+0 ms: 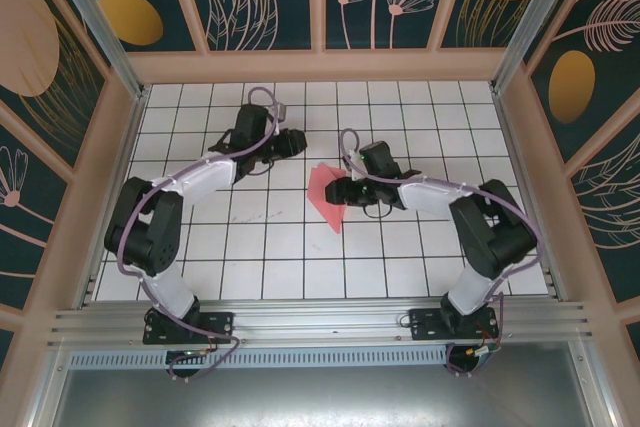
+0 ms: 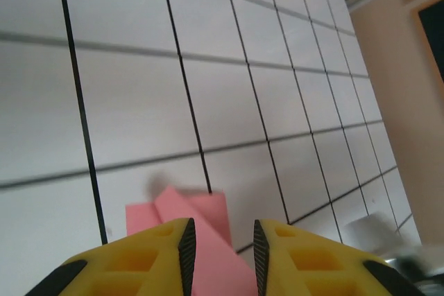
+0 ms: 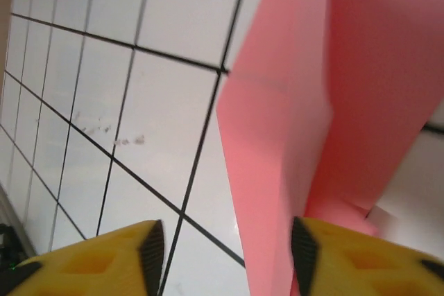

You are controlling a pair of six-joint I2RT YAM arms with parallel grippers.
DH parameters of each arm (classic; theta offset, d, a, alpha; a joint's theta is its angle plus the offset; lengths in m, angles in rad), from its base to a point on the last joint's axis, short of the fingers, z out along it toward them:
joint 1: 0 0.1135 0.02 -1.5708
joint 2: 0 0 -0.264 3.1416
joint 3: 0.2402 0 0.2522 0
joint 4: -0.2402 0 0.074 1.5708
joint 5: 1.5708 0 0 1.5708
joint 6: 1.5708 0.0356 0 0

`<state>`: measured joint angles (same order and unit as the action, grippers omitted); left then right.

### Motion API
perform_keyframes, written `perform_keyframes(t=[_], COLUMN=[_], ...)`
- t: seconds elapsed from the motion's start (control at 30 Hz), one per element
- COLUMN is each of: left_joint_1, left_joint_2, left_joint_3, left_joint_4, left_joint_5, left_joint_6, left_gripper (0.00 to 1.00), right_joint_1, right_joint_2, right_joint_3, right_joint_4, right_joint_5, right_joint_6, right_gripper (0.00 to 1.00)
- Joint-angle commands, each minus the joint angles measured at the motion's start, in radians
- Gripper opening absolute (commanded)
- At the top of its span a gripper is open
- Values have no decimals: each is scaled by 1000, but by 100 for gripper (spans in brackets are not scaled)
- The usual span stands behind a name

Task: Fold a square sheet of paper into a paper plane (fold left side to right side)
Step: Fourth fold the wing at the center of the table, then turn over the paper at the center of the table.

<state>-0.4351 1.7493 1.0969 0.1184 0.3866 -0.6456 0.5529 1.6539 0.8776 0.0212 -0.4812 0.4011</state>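
yellow fingers [image 2: 173,258] of the left gripper [image 2: 220,240] are narrowly parted, nothing held; pink paper [image 2: 201,216] is seen through the gap. by the right wrist view, the right gripper [image 3: 225,247] is spread wide and unloaded, paper close against one finger. risk: a one-sided nudge could skew the crease. from above, the paper is noted just left of the right gripper, long axis diagonal, tip toward the arm bases.
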Motion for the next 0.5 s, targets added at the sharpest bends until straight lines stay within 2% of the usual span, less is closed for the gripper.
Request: perform_keyframes(t=[0.0,0.07,0.27,0.4,0.47], left_joint_1=[-28,-40,-63,-65,-66], left_joint_2=[43,57,125,151,164], left_joint_3=[-84,-106,-86,-82,-74], left_joint_4=[64,106,151,170,166], left_joint_5=[60,73,92,101,99], left_joint_6=[-67,-98,-137,-157,-160], left_gripper=[33,34,41,42,43], right_joint_1=[-45,-68,-77,-71,-70], right_joint_2=[-61,-45,44,95,119], right_joint_3=[-29,-27,12,42,58], right_joint_4=[34,28,45,58,64], right_joint_5=[97,90,-22,-43,-55], right_joint_6=[-19,-40,-64,-64,-62], right_gripper=[65,69,69,65,60])
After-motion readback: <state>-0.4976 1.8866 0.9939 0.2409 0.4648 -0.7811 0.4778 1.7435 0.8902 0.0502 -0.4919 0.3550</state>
